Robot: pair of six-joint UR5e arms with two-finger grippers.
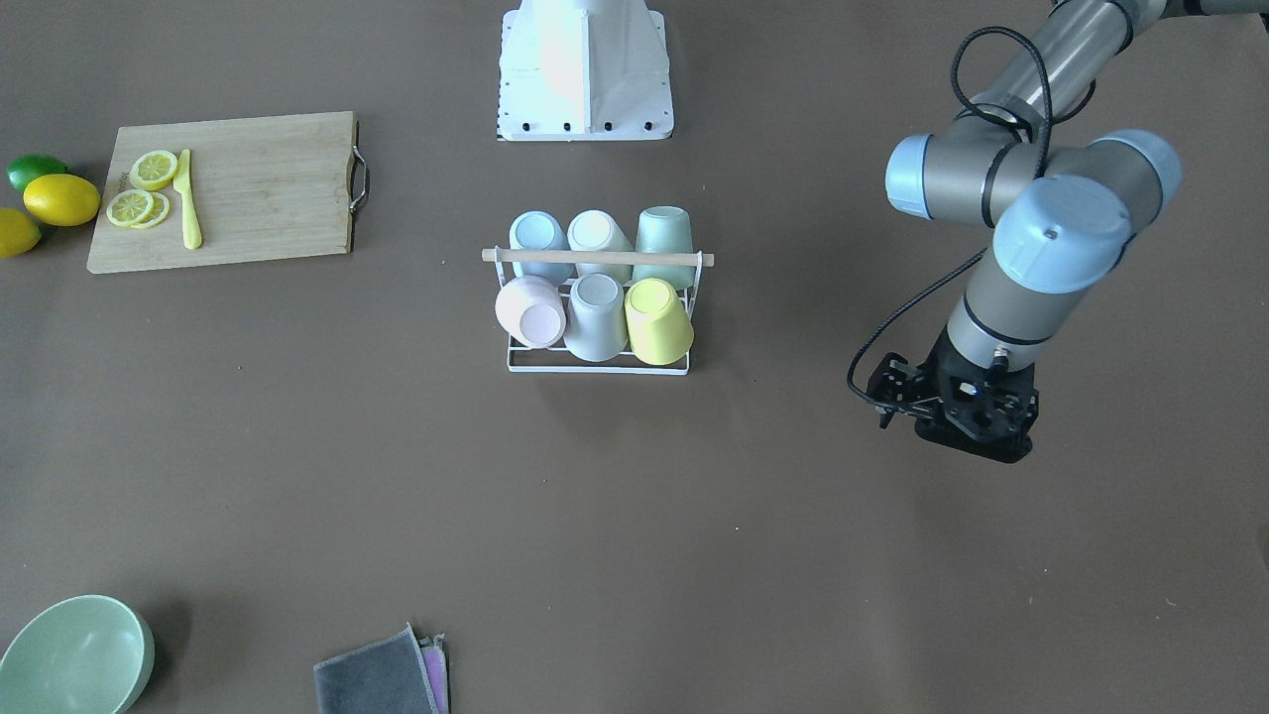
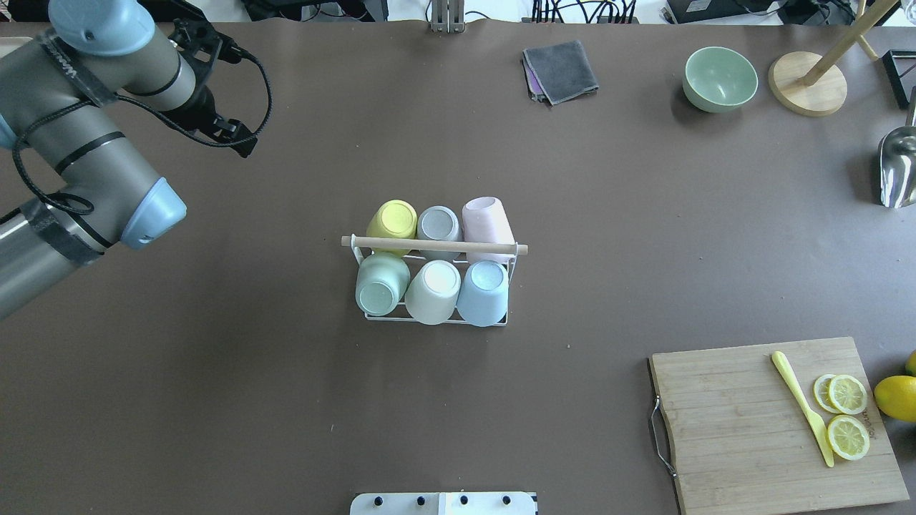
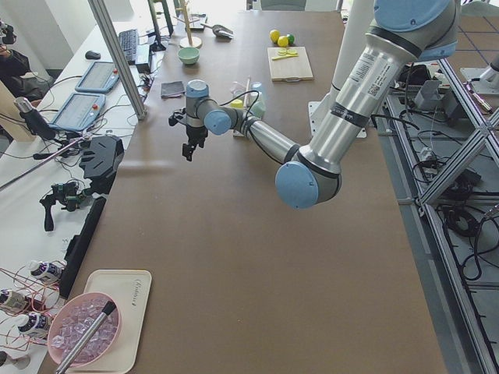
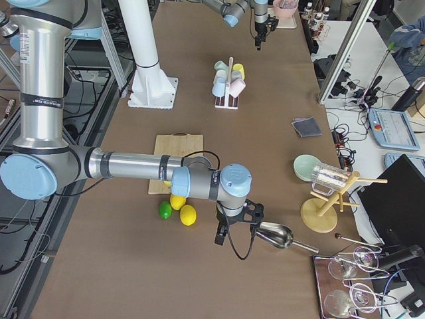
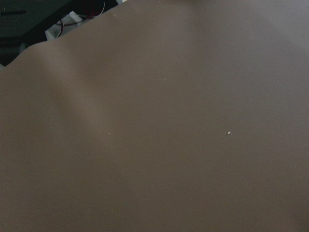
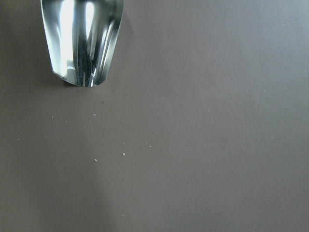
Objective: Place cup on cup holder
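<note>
Reads as placement done: six inverted cups [image 1: 658, 319] on cup holder [image 1: 598, 369] at centre of table [image 1: 694, 555], left gripper [image 3: 188, 154] well apart, right gripper [image 4: 221, 236] near metal scoop [image 6: 82, 43], jaw widths indiscernible; calls next for mere retreat.

Brown matte worktop [image 5: 169, 154] fills nearly the whole view. Two pale specks lie on it: right speck [image 5: 229, 133] near centre height, left speck [image 5: 109, 134] fainter. The worktop's edge crosses the upper-left corner. Beyond the edge is dark ground, a white object [image 5: 62, 30] and a thin red wire [image 5: 99, 7], too blurred to identify.
</note>
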